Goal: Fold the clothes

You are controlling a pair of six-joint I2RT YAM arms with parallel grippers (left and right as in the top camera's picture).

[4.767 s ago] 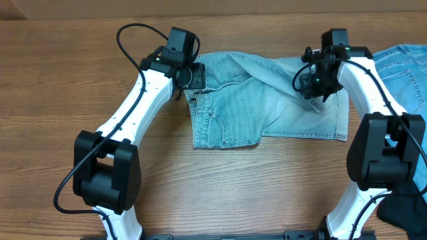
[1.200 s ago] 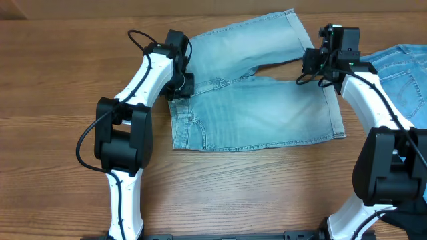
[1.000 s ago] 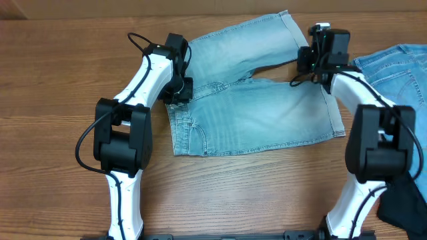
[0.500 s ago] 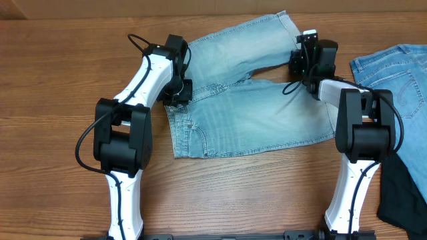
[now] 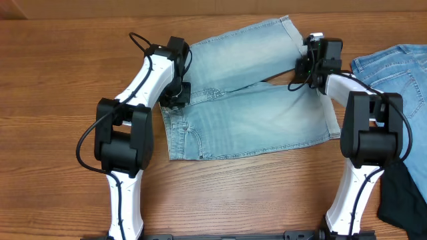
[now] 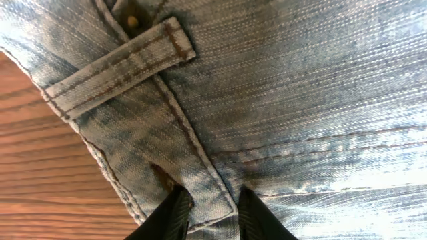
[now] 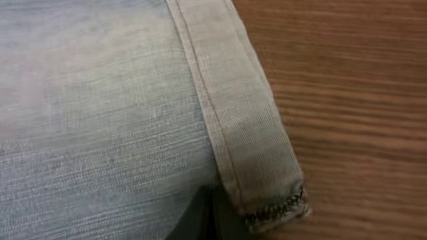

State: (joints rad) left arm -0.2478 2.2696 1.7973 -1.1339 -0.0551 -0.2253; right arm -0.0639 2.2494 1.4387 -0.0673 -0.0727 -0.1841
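Observation:
The pale blue denim shorts (image 5: 253,117) lie flat on the wooden table, waistband to the left and both legs pointing right. My left gripper (image 5: 175,95) is near the waistband's middle. In the left wrist view its jaws (image 6: 210,212) are part open at the waistband (image 6: 200,173) beside a belt loop (image 6: 113,73). My right gripper (image 5: 305,67) is at the inner corner of a leg cuff, where the two legs meet. In the right wrist view its dark fingers (image 7: 210,220) pinch the denim beside the hemmed cuff (image 7: 250,153).
Medium-blue jeans (image 5: 400,73) lie at the right edge of the table. A dark cloth (image 5: 403,200) sits at the bottom right. Bare wood (image 7: 347,100) shows beside the cuff.
The shorts have been pulled flatter. The gap between the legs has narrowed, and the waistband corner has shifted a little left and toward the front. The right gripper has closed; the left is still part open.

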